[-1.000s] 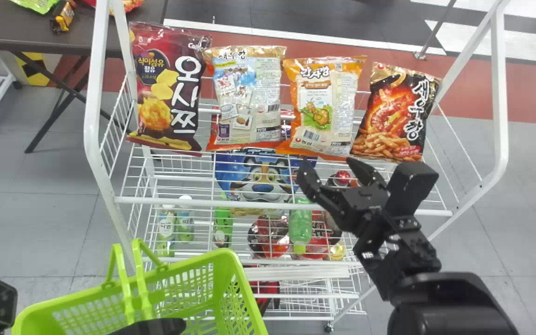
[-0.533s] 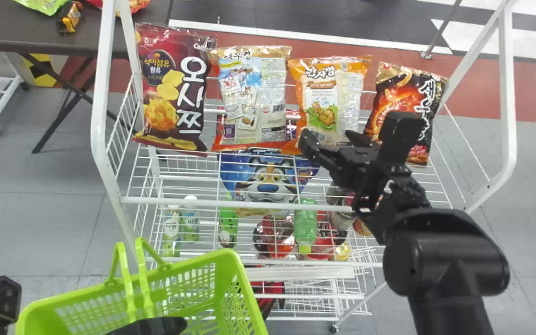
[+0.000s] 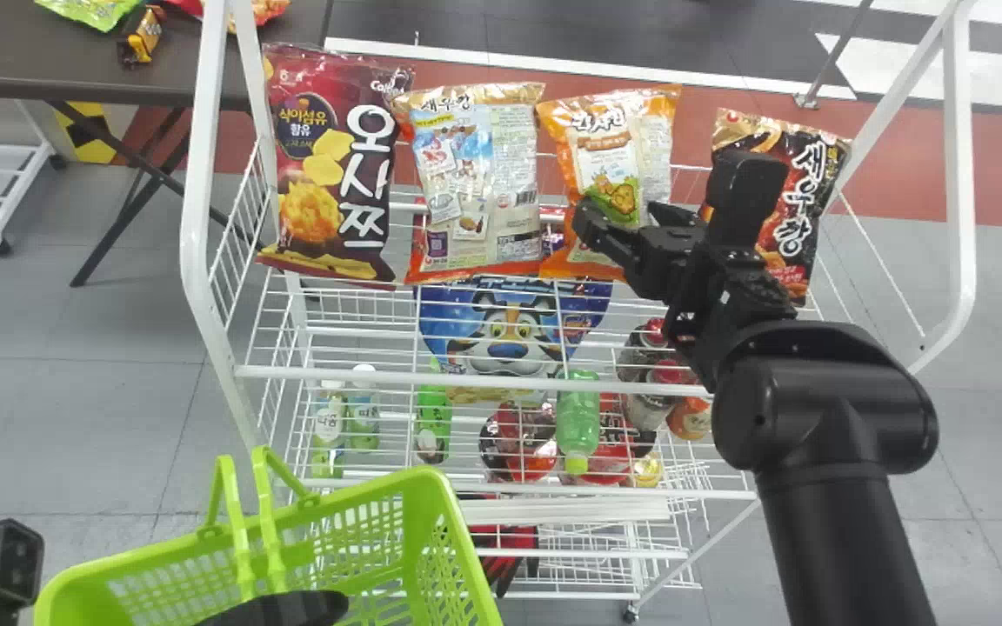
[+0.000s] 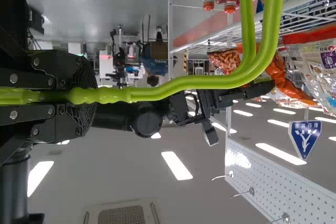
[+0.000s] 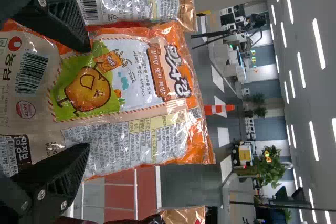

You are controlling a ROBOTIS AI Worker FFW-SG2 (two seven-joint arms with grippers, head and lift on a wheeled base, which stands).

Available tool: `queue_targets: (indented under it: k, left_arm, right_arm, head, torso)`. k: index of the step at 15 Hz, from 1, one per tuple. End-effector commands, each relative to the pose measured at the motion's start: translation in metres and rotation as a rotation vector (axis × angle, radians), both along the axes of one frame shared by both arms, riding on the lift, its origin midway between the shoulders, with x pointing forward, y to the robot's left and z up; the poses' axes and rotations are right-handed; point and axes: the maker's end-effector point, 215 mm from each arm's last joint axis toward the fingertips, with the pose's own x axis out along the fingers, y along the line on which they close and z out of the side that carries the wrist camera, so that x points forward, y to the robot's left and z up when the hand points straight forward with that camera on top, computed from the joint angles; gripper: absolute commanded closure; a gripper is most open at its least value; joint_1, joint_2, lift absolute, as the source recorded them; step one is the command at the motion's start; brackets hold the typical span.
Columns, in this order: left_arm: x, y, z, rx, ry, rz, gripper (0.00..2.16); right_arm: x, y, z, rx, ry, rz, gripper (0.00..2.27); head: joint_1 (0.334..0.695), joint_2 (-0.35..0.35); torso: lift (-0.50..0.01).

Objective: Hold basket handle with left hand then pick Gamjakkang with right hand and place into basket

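**Right gripper (image 3: 622, 216) open at the Gamjakkang (image 3: 607, 156)**

The Gamjakkang is on the white rack (image 3: 484, 381), between a blue-fronted bag (image 3: 479, 174) and a black bag (image 3: 801, 209); the right gripper's parted fingers lie along its two sides; the left gripper (image 3: 283, 607) is closed on the green basket handle (image 3: 268, 530).

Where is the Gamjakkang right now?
In the head view, the Gamjakkang is right of centre, between the blue-panelled bag and black bag, by the right gripper.

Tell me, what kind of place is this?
It looks like a little shop, maybe a pretend one for robots: snack bags stand in a row on a white wire rack, with drink bottles lower down and a green shopping basket.
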Motion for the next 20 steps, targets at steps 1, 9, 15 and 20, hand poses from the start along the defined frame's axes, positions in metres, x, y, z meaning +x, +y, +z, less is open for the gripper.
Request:
queue_targets:
  k: [1, 9, 15, 20]
  left_arm:
    - [-0.001, 0.0, 0.0, -0.002, 0.003, -0.001, 2.15]
    - [-0.003, 0.0, 0.0, -0.009, 0.007, -0.001, 2.15]
    - [-0.003, 0.0, 0.0, -0.009, 0.008, 0.002, 2.15]
    - [-0.003, -0.001, 0.0, -0.012, 0.008, 0.001, 2.15]
  right_arm:
    - [-0.005, 0.004, -0.014, -0.018, 0.044, 0.004, 1.77]
    - [-0.028, -0.003, 0.038, -0.008, -0.075, -0.029, 2.25]
    - [-0.094, 0.008, 0.072, -0.015, -0.052, -0.014, 2.25]
    - [-0.175, 0.035, 0.035, -0.005, 0.262, 0.08, 2.25]
  head:
    - [0.695, -0.148]
    - [0.695, -0.15]
    - [0.695, -0.158]
    - [0.695, -0.146]
  torso:
    - [-0.017]
    - [-0.017]
    - [-0.017]
    - [-0.017]
